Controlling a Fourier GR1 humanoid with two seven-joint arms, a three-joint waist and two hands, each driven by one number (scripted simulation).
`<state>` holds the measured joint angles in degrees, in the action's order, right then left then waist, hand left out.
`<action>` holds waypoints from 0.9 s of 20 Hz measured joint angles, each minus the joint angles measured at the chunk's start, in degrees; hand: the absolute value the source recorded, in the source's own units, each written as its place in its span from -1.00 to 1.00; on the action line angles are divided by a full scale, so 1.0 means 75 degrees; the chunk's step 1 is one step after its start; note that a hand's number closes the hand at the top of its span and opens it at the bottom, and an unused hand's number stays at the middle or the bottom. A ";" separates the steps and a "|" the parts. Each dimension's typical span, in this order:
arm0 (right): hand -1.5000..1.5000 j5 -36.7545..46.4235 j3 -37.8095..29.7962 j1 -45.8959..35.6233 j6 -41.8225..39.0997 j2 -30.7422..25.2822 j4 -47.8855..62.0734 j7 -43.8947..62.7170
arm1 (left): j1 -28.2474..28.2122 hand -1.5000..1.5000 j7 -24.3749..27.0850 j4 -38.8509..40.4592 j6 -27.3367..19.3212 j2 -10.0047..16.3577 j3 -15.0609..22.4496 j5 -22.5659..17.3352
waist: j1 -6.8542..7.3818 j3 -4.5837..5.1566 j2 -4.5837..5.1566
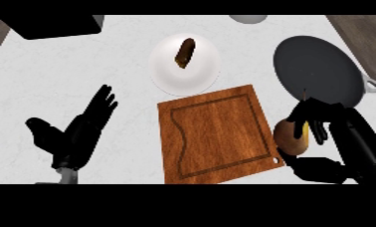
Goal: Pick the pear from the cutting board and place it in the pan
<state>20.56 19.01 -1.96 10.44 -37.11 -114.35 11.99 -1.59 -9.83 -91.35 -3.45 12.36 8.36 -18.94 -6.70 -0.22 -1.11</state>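
The brownish-yellow pear (289, 138) is in my right hand (334, 136), whose fingers and thumb curl round it at the right edge of the wooden cutting board (217, 134). It sits just off the board's right side, below the near rim of the dark round pan (320, 71). The pear's thin stem points up toward the pan. Part of the pear is hidden by my fingers. My left hand (77, 134) rests open on the counter to the left of the board, fingers up.
A white plate (165, 69) with a dark brown oblong food item (185, 53) lies behind the board. A black object (58, 26) occupies the back left corner. A grey round object (248, 18) shows at the back edge.
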 measured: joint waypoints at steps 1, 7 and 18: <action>1.00 -0.0286 -0.0288 0.0379 0.0055 -0.0103 -0.0101 -0.0224 | 0.0034 0.00 -0.0015 0.0001 0.0021 -0.0024 0.0062 0.0030 | 0.0092 0.0002 0.0022; 1.00 -0.0989 -0.1870 0.1442 0.0192 -0.0361 0.0709 -0.1876 | 0.0436 0.00 -0.0175 0.0087 0.0176 -0.0197 0.0288 0.0157 | 0.0617 0.0017 0.0114; 1.00 -0.0460 -0.3064 -0.0775 0.1089 0.0431 0.4904 -0.3728 | 0.0727 0.00 -0.0473 0.0097 0.0302 -0.0371 0.0369 0.0344 | 0.1006 0.0018 0.0177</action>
<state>17.11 -3.97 -7.77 18.60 -33.88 -77.58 -15.97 3.86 -13.38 -90.62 -1.18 9.58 11.12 -16.36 0.84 -0.09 0.22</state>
